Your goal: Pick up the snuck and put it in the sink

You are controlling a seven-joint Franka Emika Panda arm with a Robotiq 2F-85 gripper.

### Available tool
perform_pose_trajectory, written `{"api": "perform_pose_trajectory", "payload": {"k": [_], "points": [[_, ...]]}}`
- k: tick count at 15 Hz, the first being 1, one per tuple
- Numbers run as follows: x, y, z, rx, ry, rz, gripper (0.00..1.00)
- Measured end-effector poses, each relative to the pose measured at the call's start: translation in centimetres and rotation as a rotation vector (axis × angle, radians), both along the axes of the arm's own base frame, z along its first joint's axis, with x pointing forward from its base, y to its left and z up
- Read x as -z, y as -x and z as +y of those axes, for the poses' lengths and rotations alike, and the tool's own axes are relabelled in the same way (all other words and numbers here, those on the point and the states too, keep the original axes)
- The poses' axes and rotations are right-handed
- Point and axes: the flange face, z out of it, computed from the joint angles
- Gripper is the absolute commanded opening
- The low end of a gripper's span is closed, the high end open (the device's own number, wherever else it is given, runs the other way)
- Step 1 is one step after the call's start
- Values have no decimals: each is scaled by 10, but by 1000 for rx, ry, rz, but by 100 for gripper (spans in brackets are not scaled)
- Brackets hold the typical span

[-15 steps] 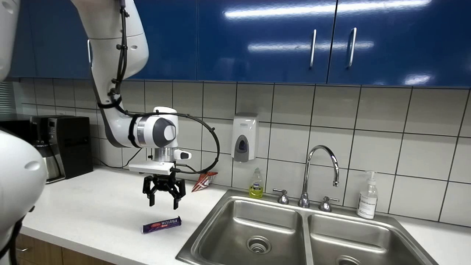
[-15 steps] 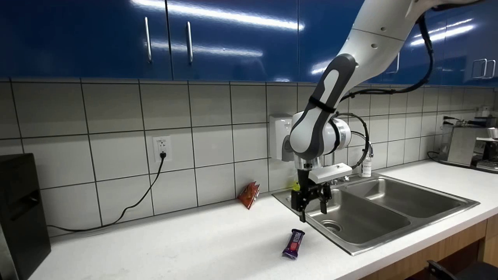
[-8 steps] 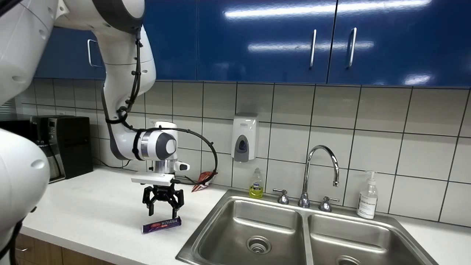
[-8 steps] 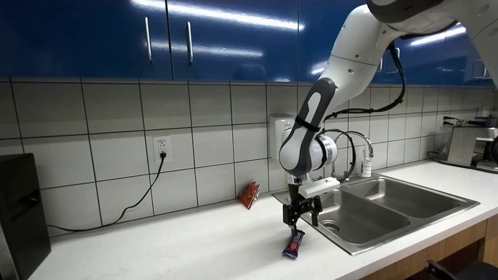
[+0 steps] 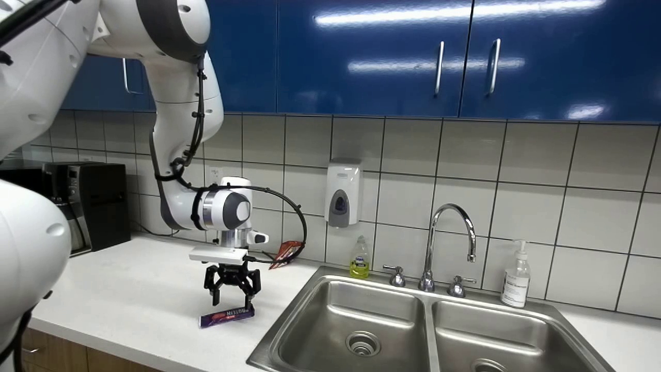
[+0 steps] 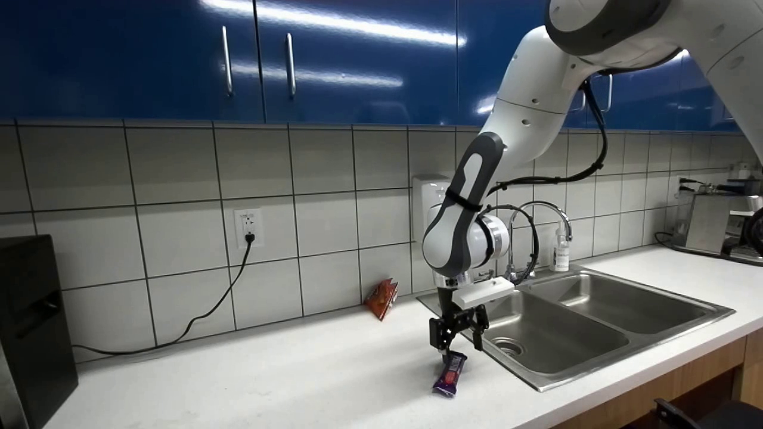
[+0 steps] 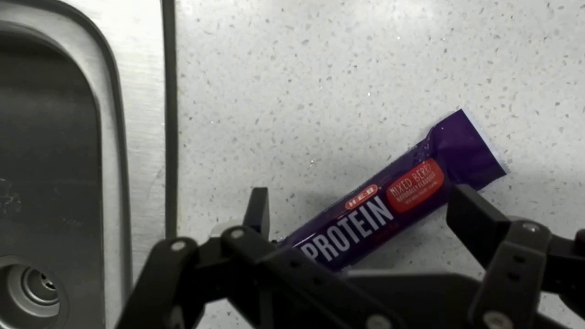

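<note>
In an exterior view, the tool points straight down at the end of the white arm, its jaws spread and released. The snack bar, in a purple wrapper, lies flat on the white tabletop below the tool, near the sink. One of the fingers comes down at the bar's end closer to the sink; I cannot tell whether they touch. A chrome faucet, a soap bottle with yellow liquid and a pump bottle stand along the sink's back rim.

In an exterior view, a reddish-brown crinkled packet stands at the foot of the tiled wall, well apart from the bar. A black appliance stands at the left edge.

In the wrist view, the fingers are far apart and the bar runs aslant across the gap, face up, with PROTEIN and MIXED BERRY legible. Its lower end is partly hidden behind the tool. Part of a basin shows at left, with its drain in the lower corner.
</note>
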Motion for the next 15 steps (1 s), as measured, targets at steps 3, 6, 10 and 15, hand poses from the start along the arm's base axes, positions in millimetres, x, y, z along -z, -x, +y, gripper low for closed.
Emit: {"api": "perform_pose_trajectory", "payload": {"k": [3,6,10,15], "points": [[0,0,0,1,0,1,100],[1,2,0,18,-1,4,100],[0,5,1,172,17,-2,100],[0,8,5,380,60,-37,100]]}}
